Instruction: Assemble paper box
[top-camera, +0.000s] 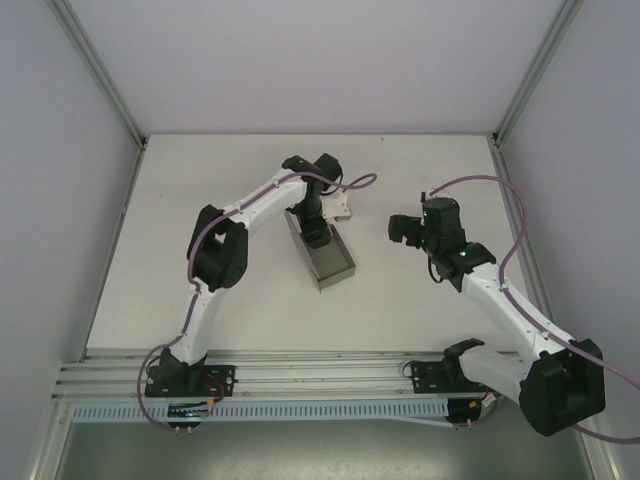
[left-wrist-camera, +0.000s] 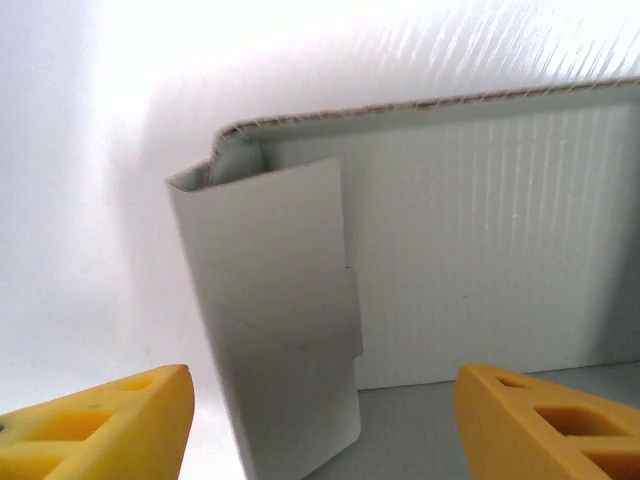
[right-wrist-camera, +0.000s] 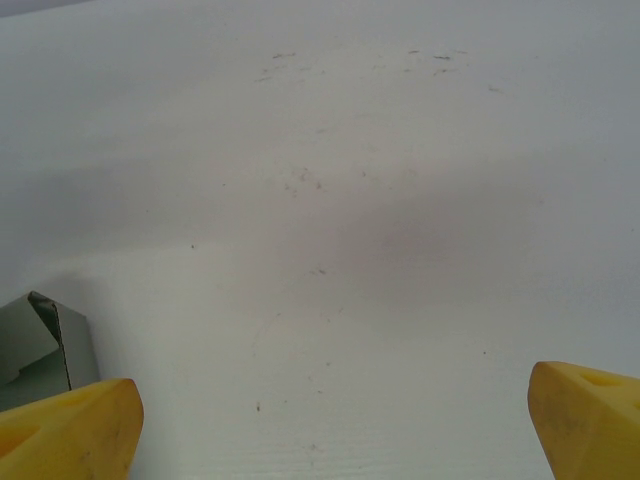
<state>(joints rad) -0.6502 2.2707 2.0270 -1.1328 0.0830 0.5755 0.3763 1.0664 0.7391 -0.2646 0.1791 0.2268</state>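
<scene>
The paper box (top-camera: 336, 266) is a low grey open tray lying at an angle in the middle of the table. My left gripper (top-camera: 318, 234) hangs over its far end. In the left wrist view that gripper (left-wrist-camera: 322, 388) is open, its yellow fingers (left-wrist-camera: 120, 420) wide apart on either side of an upright folded end flap (left-wrist-camera: 280, 300), and neither one touches it. The box's long wall (left-wrist-camera: 480, 230) stands behind the flap. My right gripper (top-camera: 404, 230) is off to the box's right, open with nothing in it (right-wrist-camera: 335, 390). A corner of the box (right-wrist-camera: 38, 345) shows at that view's left edge.
The white table (top-camera: 200, 180) is enclosed by white walls at the left, back and right. Aluminium rails (top-camera: 330, 365) run along the near edge by the arm bases. Bare tabletop (right-wrist-camera: 330, 200) lies under the right gripper.
</scene>
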